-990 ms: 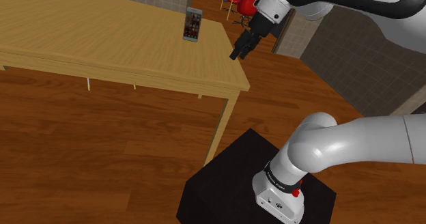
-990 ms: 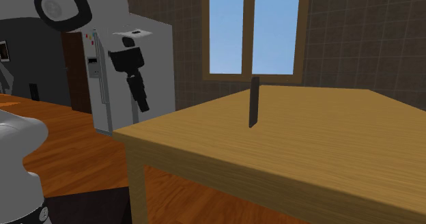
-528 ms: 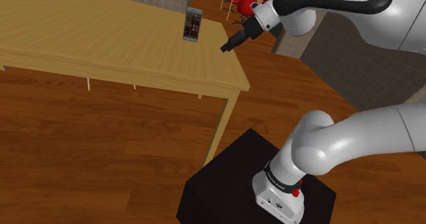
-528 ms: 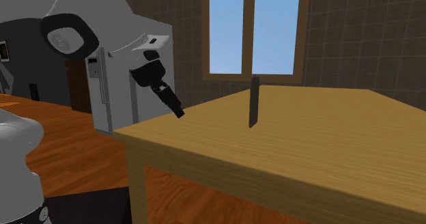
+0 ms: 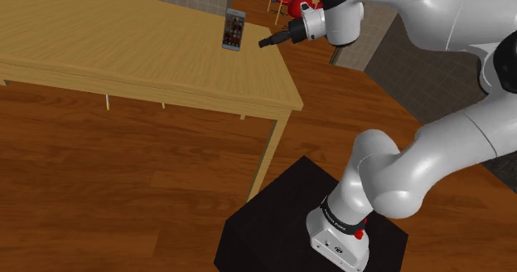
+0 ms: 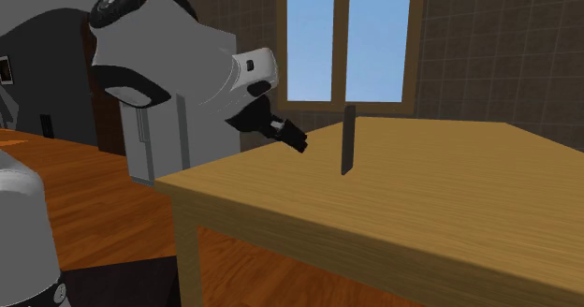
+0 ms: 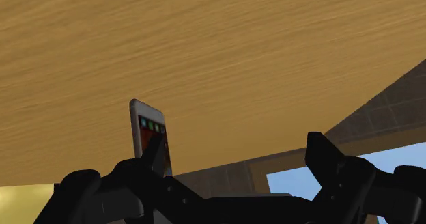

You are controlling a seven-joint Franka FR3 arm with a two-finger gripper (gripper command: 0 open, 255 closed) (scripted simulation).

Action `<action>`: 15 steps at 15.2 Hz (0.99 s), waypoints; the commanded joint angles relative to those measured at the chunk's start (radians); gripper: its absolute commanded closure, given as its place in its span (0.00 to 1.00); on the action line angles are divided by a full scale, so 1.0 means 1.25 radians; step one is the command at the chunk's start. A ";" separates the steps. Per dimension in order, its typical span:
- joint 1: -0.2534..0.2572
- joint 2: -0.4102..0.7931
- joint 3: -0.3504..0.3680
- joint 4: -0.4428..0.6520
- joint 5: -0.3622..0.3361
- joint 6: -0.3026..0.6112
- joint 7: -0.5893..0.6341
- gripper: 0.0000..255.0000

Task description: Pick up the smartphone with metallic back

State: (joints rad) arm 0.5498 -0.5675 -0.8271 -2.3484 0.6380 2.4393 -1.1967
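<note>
The smartphone (image 5: 234, 29) stands upright on its edge near the far corner of the wooden table (image 5: 124, 51), its lit screen facing the shoulder camera. In the second exterior view the smartphone (image 6: 348, 140) shows as a thin dark slab seen edge-on. My gripper (image 5: 266, 42) points almost level at it from the shoulder view's right, a short gap away and just above the table corner. In the second exterior view my gripper (image 6: 297, 143) sits left of the phone. In the wrist view the fingers (image 7: 326, 160) stand apart, open and empty, with the smartphone (image 7: 149, 136) ahead by one finger.
The table's end edge (image 5: 286, 84) lies under the arm, with wooden floor beyond. A red chair (image 5: 292, 3) stands behind the gripper. My black stand (image 5: 282, 229) is at lower right. A window (image 6: 346, 38) and a grey fridge (image 6: 154, 155) are behind.
The gripper has swung up from beside the table's end and tilted from pointing downward to nearly level, closing in on the phone. The phone has not moved.
</note>
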 commanded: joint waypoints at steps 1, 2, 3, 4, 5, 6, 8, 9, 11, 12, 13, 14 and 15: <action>0.120 0.021 -0.108 0.051 0.091 0.017 -0.129 0.00; 0.179 0.024 -0.163 0.079 0.128 0.014 -0.185 0.00; 0.239 0.025 -0.219 0.109 0.163 0.008 -0.238 0.00; 0.299 0.022 -0.275 0.140 0.193 0.001 -0.287 0.00; 0.361 0.014 -0.329 0.171 0.217 -0.008 -0.331 0.00; 0.421 0.001 -0.381 0.204 0.236 -0.017 -0.371 0.00; 0.534 -0.039 -0.469 0.271 0.256 -0.035 -0.438 0.00; 0.584 -0.066 -0.504 0.305 0.257 -0.043 -0.465 0.00; 0.591 -0.079 -0.512 0.294 0.255 -0.032 -0.479 0.00; 0.595 -0.083 -0.517 0.289 0.256 -0.028 -0.488 0.00; 0.598 -0.088 -0.522 0.284 0.257 -0.025 -0.496 0.00; 0.602 -0.092 -0.527 0.279 0.258 -0.021 -0.505 0.00; 0.605 -0.097 -0.533 0.274 0.259 -0.017 -0.513 0.00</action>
State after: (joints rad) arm 1.3057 -0.6829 -1.4908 -1.9960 0.9583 2.4117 -1.8260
